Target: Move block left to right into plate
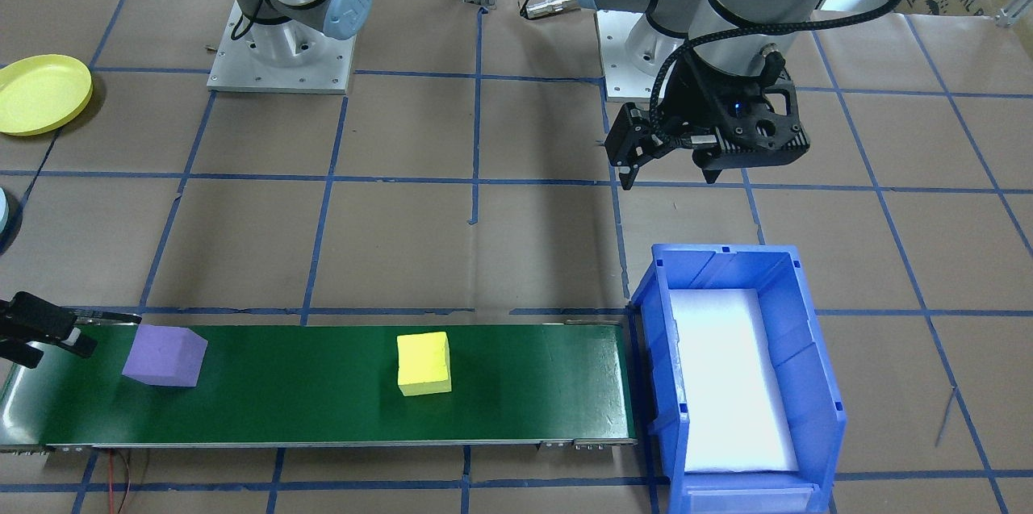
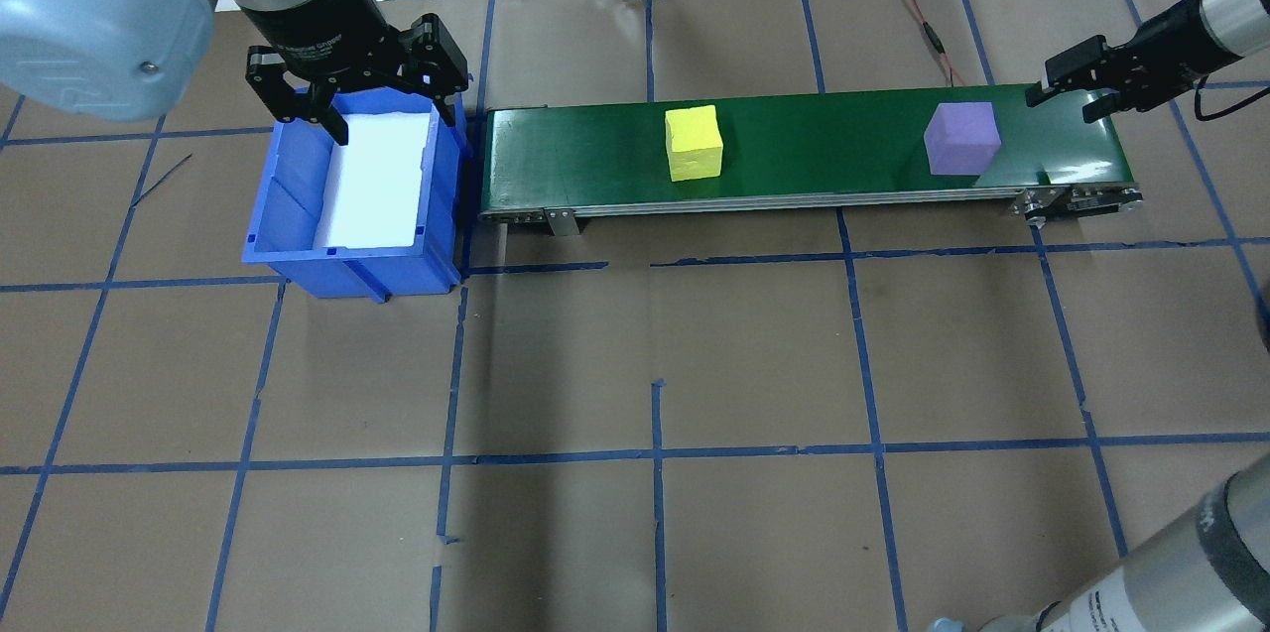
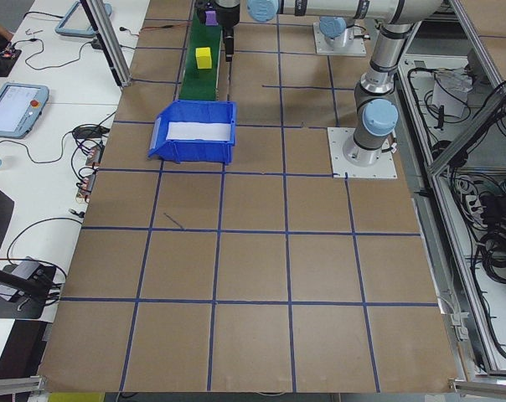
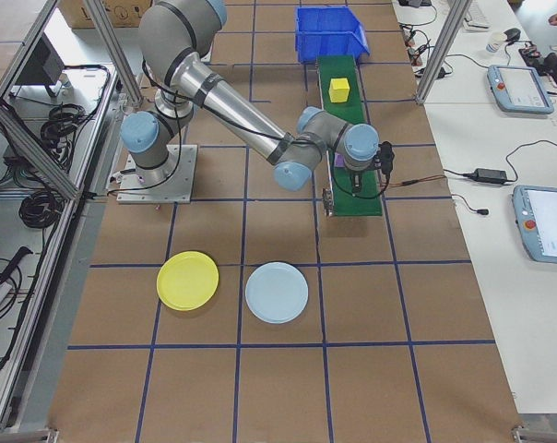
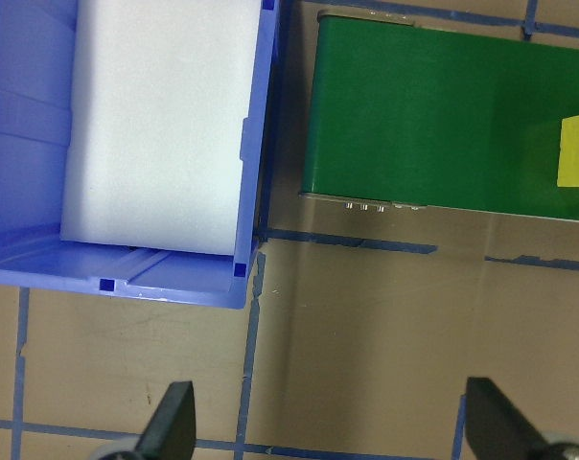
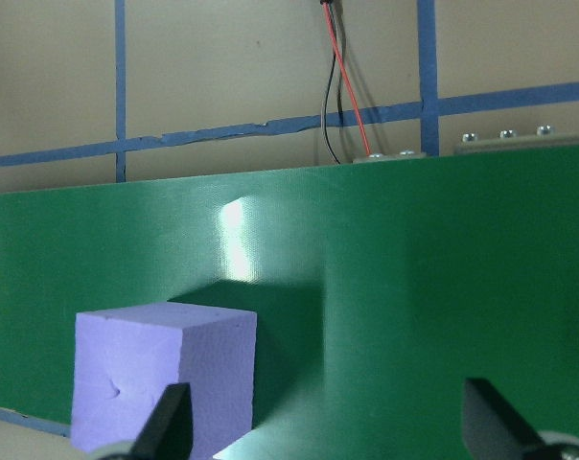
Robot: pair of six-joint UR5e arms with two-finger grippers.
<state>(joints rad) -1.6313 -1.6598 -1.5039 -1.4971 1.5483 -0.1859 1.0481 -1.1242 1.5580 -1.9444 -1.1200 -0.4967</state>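
Two foam blocks sit on the green conveyor belt (image 2: 814, 151): a yellow block (image 2: 694, 143) near its middle and a purple block (image 2: 960, 138) near its right end. My right gripper (image 2: 1067, 104) hovers open just beyond the purple block (image 6: 163, 379), which lies ahead of its left finger and is not held. Open and holding nothing, my left gripper (image 2: 387, 113) hangs over the bare table beside the near right corner of the blue bin (image 2: 288, 215). Far from the belt, the yellow plate (image 1: 40, 93) lies on the table with nothing in it, also visible in the right side view (image 4: 187, 280).
The blue bin (image 1: 807, 336) with a white liner stands against the belt's left end. A light blue plate (image 4: 277, 292) lies beside the yellow one. Red and black wires (image 6: 339, 86) run behind the belt. Brown paper with blue tape lines covers the table.
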